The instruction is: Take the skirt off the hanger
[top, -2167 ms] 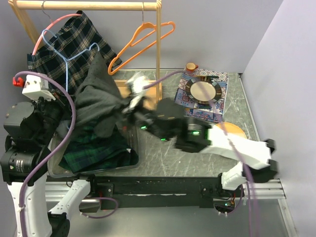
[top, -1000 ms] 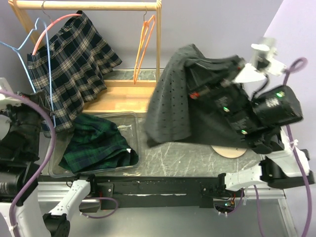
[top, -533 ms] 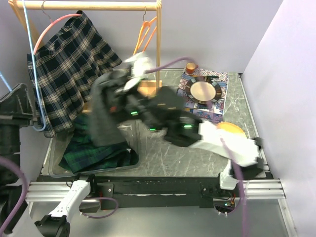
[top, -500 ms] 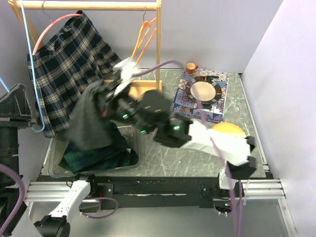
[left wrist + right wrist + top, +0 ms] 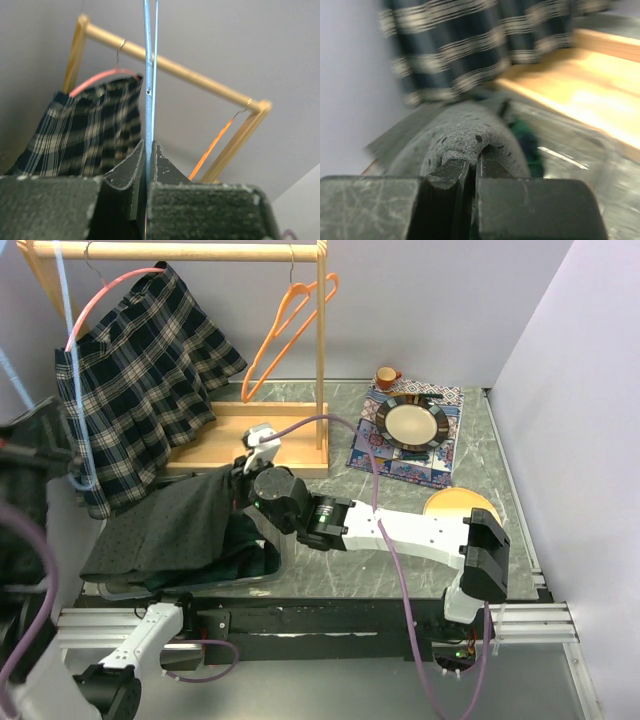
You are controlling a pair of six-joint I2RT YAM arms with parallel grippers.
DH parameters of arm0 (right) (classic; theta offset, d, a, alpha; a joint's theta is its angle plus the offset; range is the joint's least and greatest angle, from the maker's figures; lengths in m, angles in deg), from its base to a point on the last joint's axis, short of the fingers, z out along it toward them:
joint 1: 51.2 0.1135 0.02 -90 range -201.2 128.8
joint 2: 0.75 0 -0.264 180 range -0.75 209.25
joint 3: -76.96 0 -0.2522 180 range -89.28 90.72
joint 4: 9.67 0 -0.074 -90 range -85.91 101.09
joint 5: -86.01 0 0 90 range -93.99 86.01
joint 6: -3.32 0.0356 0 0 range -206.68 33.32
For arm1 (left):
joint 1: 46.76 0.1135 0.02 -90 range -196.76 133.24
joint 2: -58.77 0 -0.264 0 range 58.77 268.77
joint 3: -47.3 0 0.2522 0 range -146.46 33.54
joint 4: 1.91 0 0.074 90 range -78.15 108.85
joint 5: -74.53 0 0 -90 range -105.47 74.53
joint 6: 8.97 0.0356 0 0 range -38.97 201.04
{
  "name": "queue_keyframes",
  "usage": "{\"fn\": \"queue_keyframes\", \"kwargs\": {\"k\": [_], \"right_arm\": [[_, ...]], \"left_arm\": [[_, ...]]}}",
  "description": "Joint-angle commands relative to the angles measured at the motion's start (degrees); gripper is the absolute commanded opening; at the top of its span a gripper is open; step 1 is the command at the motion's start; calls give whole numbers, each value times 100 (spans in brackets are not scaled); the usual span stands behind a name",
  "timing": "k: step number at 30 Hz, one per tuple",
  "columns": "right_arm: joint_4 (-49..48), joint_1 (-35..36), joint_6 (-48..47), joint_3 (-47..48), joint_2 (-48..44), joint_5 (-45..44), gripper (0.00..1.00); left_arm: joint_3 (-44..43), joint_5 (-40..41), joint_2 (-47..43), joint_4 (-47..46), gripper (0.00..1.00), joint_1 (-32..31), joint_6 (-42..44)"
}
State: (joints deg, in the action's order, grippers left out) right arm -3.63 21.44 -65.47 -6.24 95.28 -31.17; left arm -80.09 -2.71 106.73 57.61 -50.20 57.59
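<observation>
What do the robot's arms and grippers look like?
The right arm has white links, black joint housings and a lilac cable looped alongside. The left arm looks black, though blurred. The left gripper and right gripper have dark, flat, scuffed fingers.

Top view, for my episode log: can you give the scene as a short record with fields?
grey skirt: off its hanger, draped over the clear bin
right gripper: shut on the grey skirt's edge
left gripper: shut on the blue hanger
rack: plaid skirt on pink hanger; orange hanger empty
</observation>
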Motion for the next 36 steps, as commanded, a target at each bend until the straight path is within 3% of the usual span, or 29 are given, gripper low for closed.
{"fn": "queue_keyframes", "kwargs": {"k": [1,9,14,17,20,24,29,32,35,36], "right_arm": [[-520,-180,-10,-95,-541,-1053,0],[-282,-295,-302,-166,-928,-983,0],[-1063,-461,146,-456,-499,1001,0],[-1091,-400,173,78,318,2054,0],[-627,-382,330,922,1276,2453,0],[112,-382,681,1670,2454,2595,0],[43,-391,1007,977,2745,2489,0],[499,-391,1280,959,3052,2515,0],[859,-374,1403,881,3019,2595,6],[617,-330,1325,541,2870,2604,13]], "left_arm": [[358,68,187,47,1,19,155],[209,369,442,214,1,19,411],[261,-70,468,241,1,19,253],[516,-221,372,188,1,19,270],[596,-28,389,293,1,19,393],[351,-97,486,495,1,19,437],[647,-466,407,320,1,19,489],[1042,-781,328,162,1,19,656],[1211,-740,319,275,1,19,701],[1202,-713,327,319,1,19,692]]}}
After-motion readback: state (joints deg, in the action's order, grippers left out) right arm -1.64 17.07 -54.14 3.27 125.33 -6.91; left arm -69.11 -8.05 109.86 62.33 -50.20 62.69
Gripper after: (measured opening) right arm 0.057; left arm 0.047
